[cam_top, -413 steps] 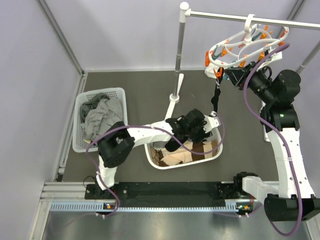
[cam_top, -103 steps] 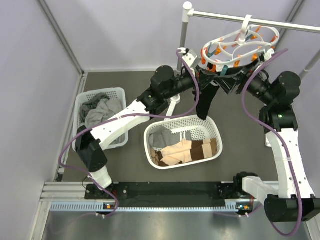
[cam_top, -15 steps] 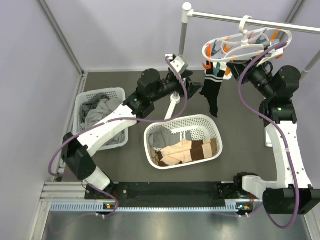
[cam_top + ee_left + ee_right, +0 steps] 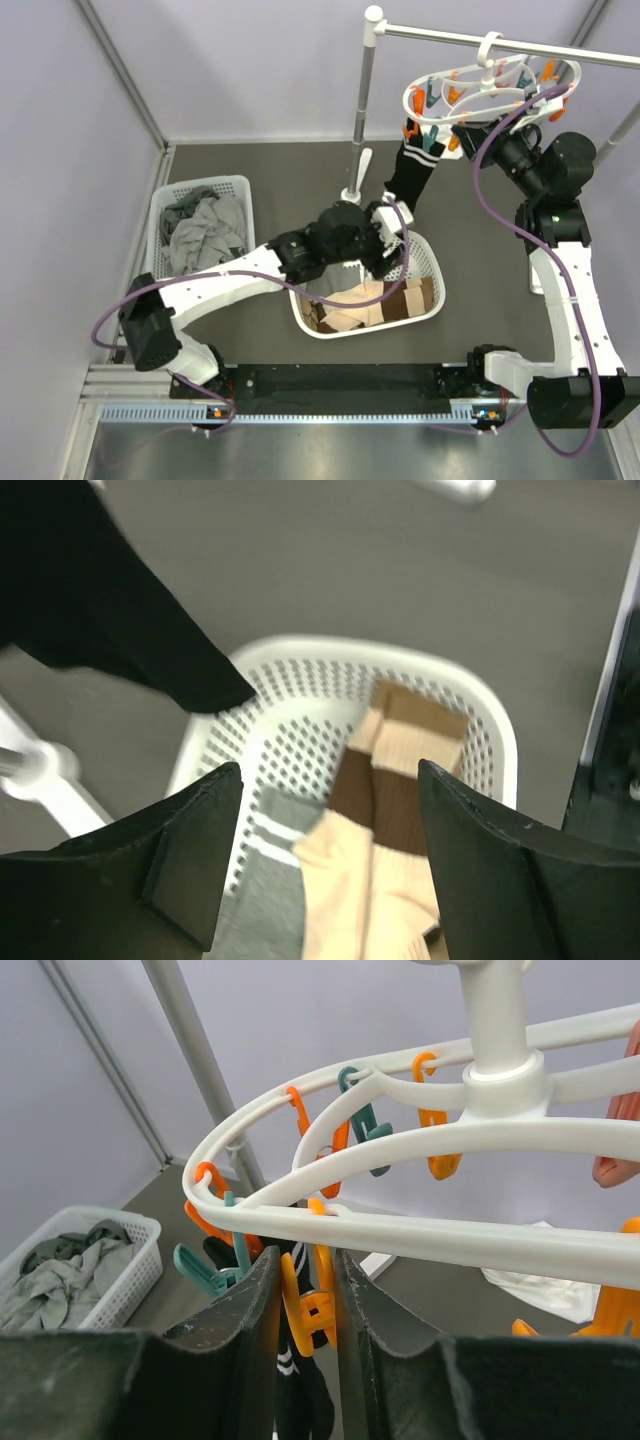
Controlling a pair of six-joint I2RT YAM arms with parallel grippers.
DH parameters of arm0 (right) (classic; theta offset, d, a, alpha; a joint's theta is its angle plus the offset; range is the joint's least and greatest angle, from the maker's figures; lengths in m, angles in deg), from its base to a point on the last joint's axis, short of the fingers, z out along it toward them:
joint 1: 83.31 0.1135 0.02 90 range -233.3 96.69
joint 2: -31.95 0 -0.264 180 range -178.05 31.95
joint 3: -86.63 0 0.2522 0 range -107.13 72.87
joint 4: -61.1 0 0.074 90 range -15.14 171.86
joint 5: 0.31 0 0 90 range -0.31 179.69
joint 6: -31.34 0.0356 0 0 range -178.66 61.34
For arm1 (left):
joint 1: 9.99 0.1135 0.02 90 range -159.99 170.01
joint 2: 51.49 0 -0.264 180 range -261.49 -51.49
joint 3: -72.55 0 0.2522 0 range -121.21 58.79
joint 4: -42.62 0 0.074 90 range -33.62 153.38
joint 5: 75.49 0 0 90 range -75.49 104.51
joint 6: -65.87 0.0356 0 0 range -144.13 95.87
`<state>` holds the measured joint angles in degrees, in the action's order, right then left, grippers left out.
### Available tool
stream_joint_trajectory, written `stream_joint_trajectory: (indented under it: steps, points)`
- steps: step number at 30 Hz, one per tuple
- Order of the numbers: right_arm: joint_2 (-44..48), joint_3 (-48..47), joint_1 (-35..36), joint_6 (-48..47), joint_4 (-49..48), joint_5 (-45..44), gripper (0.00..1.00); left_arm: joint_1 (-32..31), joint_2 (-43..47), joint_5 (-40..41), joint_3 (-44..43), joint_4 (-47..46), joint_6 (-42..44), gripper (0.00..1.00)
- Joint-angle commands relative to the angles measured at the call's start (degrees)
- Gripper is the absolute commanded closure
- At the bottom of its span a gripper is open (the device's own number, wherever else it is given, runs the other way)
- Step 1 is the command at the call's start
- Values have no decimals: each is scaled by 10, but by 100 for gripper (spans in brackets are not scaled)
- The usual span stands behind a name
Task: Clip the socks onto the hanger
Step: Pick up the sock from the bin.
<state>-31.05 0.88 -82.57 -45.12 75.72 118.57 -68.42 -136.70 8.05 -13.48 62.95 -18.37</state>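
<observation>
The white hanger [image 4: 490,85] hangs from the rail at the top right, with orange and teal pegs. A black sock [image 4: 412,172] hangs from its left side and also shows in the left wrist view [image 4: 110,610]. My right gripper [image 4: 463,128] is shut on an orange peg [image 4: 312,1305] under the hanger ring [image 4: 400,1230], with the black sock [image 4: 300,1400] just below. My left gripper [image 4: 330,855] stands open and empty above the basket. Tan socks with brown bands [image 4: 385,810] and a grey sock [image 4: 265,900] lie below it.
The white mesh basket [image 4: 437,290] holds the loose socks. A second basket [image 4: 165,195] at the left holds grey garments. The stand's upright pole [image 4: 362,110] and its foot rise just behind the left arm. Purple walls close in the left and back.
My left arm has swung down from beside the hanger to over the sock basket, jaws open. The black sock stays hanging from the hanger. The right gripper has kept its hold.
</observation>
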Motion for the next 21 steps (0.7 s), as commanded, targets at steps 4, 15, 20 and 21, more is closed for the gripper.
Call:
stream_joint_trajectory:
  steps: [4,15,20,21]
  points:
    - [9,14,9,-2,17,14,94,-45,-105,13,-8,14,-20,30]
    - [11,14,9,-11,27,10,94,-74,-249,22,-47,-13,-36,57]
    - [10,17,10,-11,25,11,94,-74,-304,39,-59,12,-40,58]
    - [10,17,10,-13,25,11,94,-74,-319,47,-61,17,-40,59]
